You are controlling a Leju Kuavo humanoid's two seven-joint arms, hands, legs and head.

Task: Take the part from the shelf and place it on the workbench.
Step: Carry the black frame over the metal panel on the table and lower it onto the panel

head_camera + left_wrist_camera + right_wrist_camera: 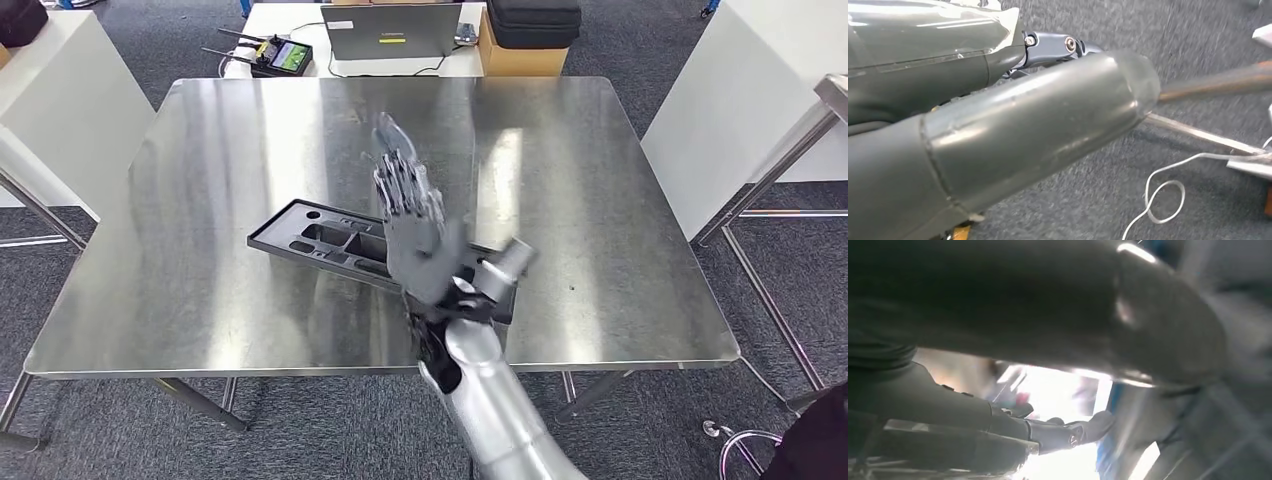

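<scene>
The part (318, 238), a long black moulded tray with several recesses, lies flat on the steel workbench (600, 200), slightly toward the front edge. My right hand (410, 225) hovers above the part's right half, fingers stretched out and apart, holding nothing; its fingertips look blurred. The right arm hides the part's near right end. In the right wrist view the right hand (1048, 305) is dark and blurred against bright light. In the left wrist view my left hand (1038, 120) hangs over grey carpet with nothing in it.
Behind the workbench stands a white table with a laptop (390, 30), a remote controller (280, 55) and a black case (530, 20) on a cardboard box. White furniture flanks both sides. A steel frame (770, 190) stands at the right. A white cable (1163, 195) lies on the floor.
</scene>
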